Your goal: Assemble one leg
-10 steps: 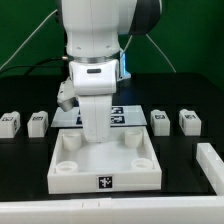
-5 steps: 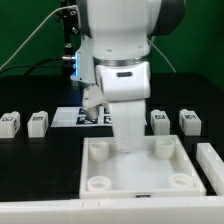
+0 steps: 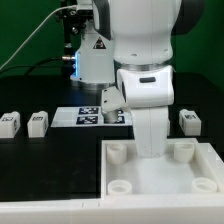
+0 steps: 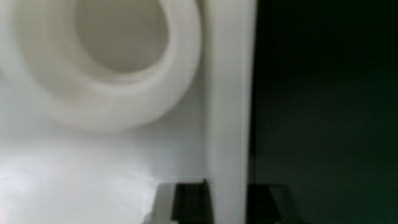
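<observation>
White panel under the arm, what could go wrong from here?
1. The gripper pinches only the thin wall of the panel, near one socket, so the panel could twist or slip in that grip.
2. One leg sits close behind the panel's far rim; any push that way might knock it.
</observation>
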Tool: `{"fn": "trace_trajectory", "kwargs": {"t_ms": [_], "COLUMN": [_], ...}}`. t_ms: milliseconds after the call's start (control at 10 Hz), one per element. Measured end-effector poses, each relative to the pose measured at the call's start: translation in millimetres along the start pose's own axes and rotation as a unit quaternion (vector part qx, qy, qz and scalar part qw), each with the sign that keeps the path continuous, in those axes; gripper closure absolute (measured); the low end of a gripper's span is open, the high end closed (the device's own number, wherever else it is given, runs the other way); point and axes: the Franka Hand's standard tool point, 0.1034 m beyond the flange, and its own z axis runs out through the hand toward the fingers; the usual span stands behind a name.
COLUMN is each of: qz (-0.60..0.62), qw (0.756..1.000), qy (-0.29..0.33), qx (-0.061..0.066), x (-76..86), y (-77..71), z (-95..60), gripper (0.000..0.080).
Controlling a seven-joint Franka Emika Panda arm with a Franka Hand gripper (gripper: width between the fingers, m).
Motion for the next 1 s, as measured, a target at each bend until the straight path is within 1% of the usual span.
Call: {"fn": "trace_trajectory", "kwargs": {"t_ms": [200, 300, 400, 500, 600, 700, 800, 1000], "qz": [0.000, 0.001, 0.001, 0.001, 0.001, 0.002, 0.002, 0.002], "qw": [1.000, 1.000, 1.000, 1.000, 1.000, 1.000, 1.000, 1.000], "qy": [0.000, 0.000, 0.000, 0.000, 0.000, 0.000, 0.000, 0.000], "qx": [0.000, 0.000, 0.000, 0.000, 0.000, 0.000, 0.000, 0.000], "x": [-0.2, -0.7, -0.9, -1.1, -1.3, -1.6, -1.8, -2.2], "y": [-0.2, -0.2, -0.2, -0.2, -0.2, -0.1, -0.1, -0.1], "z": [0.4, 0.4, 0.4, 0.5, 0.5, 0.5, 0.5, 0.5], "gripper": [0.0736, 0.0519, 0.0519, 0.0321, 0.0209, 0.0209, 0.0162, 0.0153]}}
